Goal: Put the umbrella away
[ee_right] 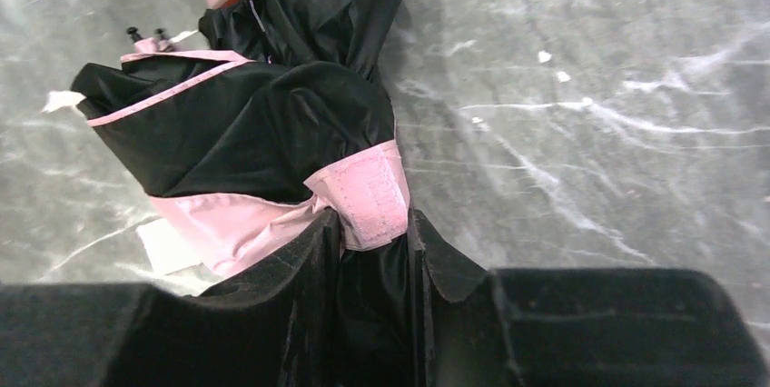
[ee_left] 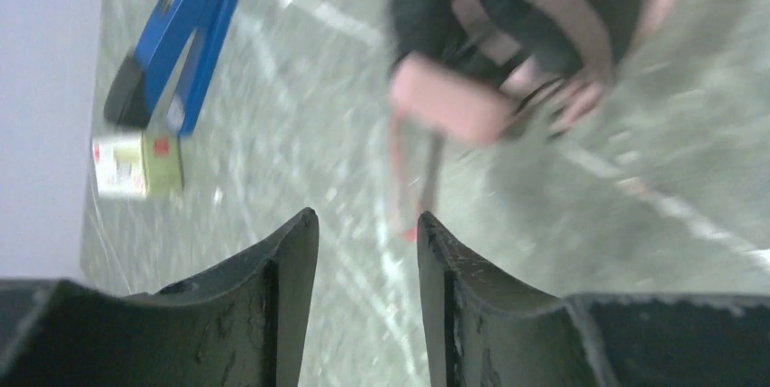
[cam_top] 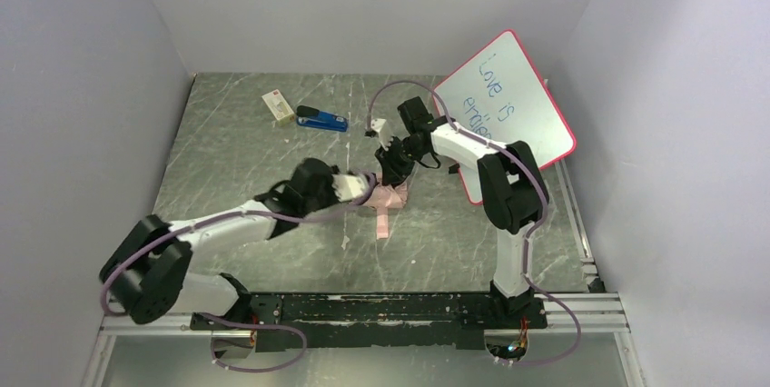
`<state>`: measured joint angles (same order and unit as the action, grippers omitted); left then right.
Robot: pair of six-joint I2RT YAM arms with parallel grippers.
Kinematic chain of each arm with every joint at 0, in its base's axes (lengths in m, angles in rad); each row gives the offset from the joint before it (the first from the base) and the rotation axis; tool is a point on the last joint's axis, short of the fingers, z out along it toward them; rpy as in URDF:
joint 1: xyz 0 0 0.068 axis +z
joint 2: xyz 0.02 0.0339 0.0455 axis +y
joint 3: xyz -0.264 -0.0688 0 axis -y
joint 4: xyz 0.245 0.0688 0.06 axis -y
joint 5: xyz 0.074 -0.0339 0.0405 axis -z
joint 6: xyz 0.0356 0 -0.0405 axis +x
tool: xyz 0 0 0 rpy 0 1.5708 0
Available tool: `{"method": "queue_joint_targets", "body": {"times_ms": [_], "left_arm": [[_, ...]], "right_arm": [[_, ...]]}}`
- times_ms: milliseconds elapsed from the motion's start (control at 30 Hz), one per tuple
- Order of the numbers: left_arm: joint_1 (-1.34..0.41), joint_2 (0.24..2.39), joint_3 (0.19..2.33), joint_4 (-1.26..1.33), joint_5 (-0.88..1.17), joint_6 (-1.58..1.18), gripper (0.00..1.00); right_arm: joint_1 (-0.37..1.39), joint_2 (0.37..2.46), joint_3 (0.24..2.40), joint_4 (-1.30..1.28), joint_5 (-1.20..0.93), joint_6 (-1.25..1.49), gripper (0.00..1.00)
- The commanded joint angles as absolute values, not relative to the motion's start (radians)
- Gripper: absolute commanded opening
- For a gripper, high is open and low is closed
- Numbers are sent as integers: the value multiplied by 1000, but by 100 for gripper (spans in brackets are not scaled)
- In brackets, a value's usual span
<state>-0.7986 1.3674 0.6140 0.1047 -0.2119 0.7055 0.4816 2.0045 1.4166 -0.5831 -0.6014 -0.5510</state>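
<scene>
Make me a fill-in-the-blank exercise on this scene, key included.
1. The right gripper pinches the fabric of the ____.
2. The left gripper has its jaws apart, holding ____.
3. The stapler beside the small box is coloured ____.
4. The frame of the whiteboard is ____.
Missing words: umbrella; nothing; blue; pink.

One compact folding umbrella [ee_right: 254, 124] of black and pale pink fabric lying on one grey marbled table [cam_top: 227, 133], one blue plastic stapler [cam_top: 322, 119] and one small pale cardboard box [cam_top: 278, 104] sitting, one pink-framed rectangular whiteboard [cam_top: 508, 105] leaning, two white-and-black robot arms reaching in, left arm [cam_top: 227, 223], right arm [cam_top: 504, 187].
</scene>
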Motion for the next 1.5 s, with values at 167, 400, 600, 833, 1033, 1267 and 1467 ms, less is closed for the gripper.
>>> {"method": "queue_joint_targets", "body": {"times_ms": [167, 400, 600, 833, 1033, 1267, 1467], "left_arm": [[-465, 1187, 641, -119, 28, 555, 47], [-405, 1238, 720, -151, 108, 560, 46], [-383, 1351, 880, -268, 279, 542, 46], [-382, 1535, 1168, -481, 542, 594, 48], [-390, 1663, 1324, -632, 677, 700, 51], [-447, 1838, 1522, -880, 742, 860, 60], [-505, 1917, 1630, -916, 727, 866, 66]], "right_arm": [[587, 1996, 1235, -378, -157, -611, 19], [655, 1862, 1090, -330, -98, -640, 16], [721, 1675, 889, -164, -33, -628, 17], [836, 1577, 699, 49, 204, -656, 21], [907, 1586, 633, 164, 342, -676, 24], [1000, 1567, 550, 319, 470, -728, 28], [1106, 1592, 499, 417, 564, -787, 24]]}}
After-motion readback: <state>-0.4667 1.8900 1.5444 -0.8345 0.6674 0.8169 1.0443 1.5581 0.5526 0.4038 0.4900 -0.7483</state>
